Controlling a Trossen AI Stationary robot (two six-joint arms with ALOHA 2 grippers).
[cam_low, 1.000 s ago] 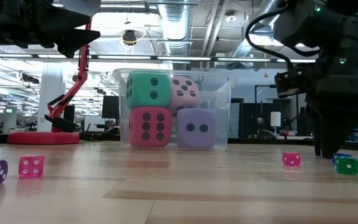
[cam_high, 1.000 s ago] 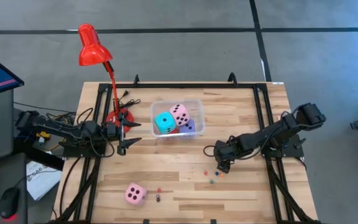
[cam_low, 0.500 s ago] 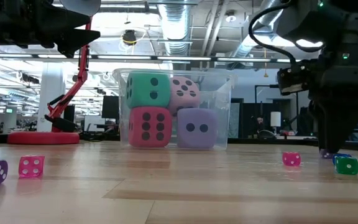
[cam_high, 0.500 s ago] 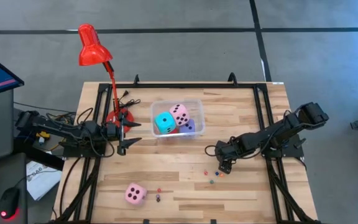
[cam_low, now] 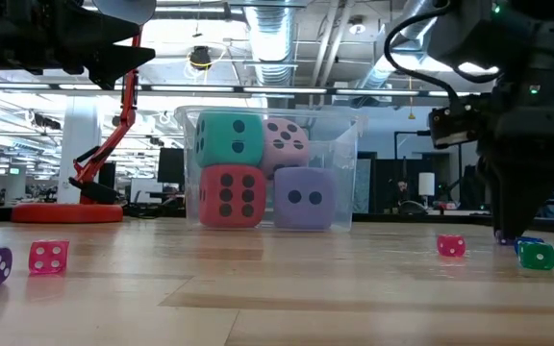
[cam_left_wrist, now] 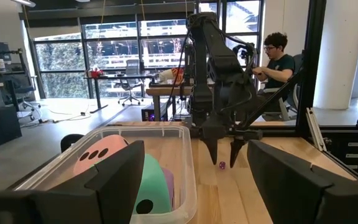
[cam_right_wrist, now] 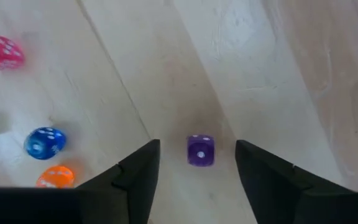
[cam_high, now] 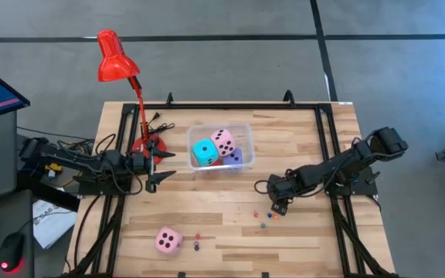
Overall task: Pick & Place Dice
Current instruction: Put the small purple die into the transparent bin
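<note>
Four big dice sit in a clear bin (cam_high: pixel 246 133): cyan (cam_high: pixel 204 152), pink (cam_high: pixel 222 141), lavender (cam_high: pixel 237 157) and red (cam_low: pixel 229 196) under the cyan one. Another big pink die (cam_high: pixel 168 241) rests on the table near the front left. My right gripper (cam_right_wrist: pixel 197 146) points down at the table, open, one finger on each side of a small purple die (cam_right_wrist: pixel 200 150), with a gap on both sides. My left gripper (cam_high: pixel 161 166) waits open by the lamp base, left of the bin.
Small dice lie beside my right gripper: pink (cam_right_wrist: pixel 0 52), blue (cam_right_wrist: pixel 44 142), orange (cam_right_wrist: pixel 56 177), green (cam_low: pixel 537 255). Two more small dice (cam_low: pixel 48 256) lie near the big pink die. A red desk lamp (cam_high: pixel 117 55) stands at the far left. A person (cam_left_wrist: pixel 279 59) sits beyond the table.
My right gripper has stayed over the small purple die while its fingers have drawn closer together on either side of it. The dice have not moved.
</note>
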